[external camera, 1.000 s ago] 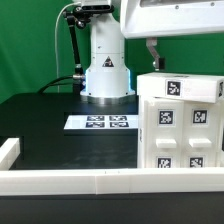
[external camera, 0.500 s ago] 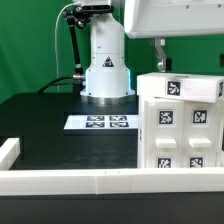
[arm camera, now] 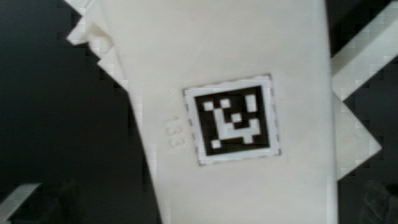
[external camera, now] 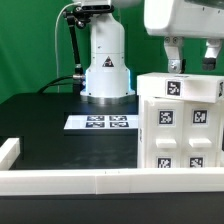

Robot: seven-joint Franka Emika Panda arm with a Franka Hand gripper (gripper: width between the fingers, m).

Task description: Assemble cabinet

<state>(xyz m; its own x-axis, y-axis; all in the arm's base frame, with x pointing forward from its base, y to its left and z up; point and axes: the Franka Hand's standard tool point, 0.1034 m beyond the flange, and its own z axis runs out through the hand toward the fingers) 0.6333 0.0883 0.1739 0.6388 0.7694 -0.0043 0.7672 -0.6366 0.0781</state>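
The cabinet stands on the black table at the exterior view's right, a big white blocky box with its tagged square fronts facing the camera. I can count six black-and-white tags on it from here: two on the raised top section, two below that, and two more at the bottom, partly cut off by the white border rail that runs across the near edge of the table.

The gripper hangs just above the cabinet's top, toward the far right of the scene. Its two fingers point down with a clear gap between them, spread fairly wide and holding nothing. I cannot tell whether the tips touch the top of the cabinet or stop just short of it.

From the wrist view, a white face of the cabinet fills most of the picture, tilted, with one fiducial tag near the middle and dark table on either side.

To the left of the cabinet, the marker board lies flat on the table in front of the robot's white base, which stands at the far side. A green wall is behind it all.
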